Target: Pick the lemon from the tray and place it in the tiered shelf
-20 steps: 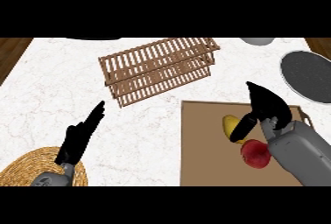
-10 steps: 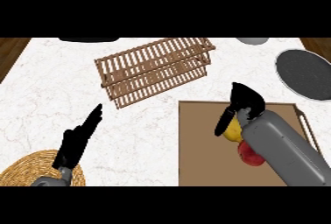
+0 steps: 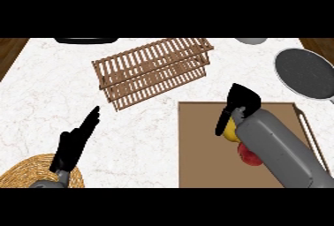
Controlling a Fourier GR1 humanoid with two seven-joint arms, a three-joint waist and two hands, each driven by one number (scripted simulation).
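The yellow lemon (image 3: 229, 131) lies on the brown tray (image 3: 199, 154), mostly hidden under my right hand (image 3: 241, 102). That hand hangs over the lemon, fingers pointing down and forward and its thumb reaching down the lemon's left side, not closed round it. A red fruit (image 3: 250, 157) lies just in front of the lemon, partly covered by my right forearm. The wooden slatted tiered shelf (image 3: 153, 70) stands at the back centre, left of and beyond the tray. My left hand (image 3: 74, 142) rests open at the lower left, fingers up.
A woven straw mat (image 3: 23, 174) lies at the lower left under my left wrist. A dark round pan (image 3: 305, 73) sits at the back right. A grey bowl (image 3: 251, 40) and a black object (image 3: 85, 40) touch the far edge.
My right hand has swung left and down, from the tray's right side to over the lemon, and now covers most of it. The left hand has hardly moved.
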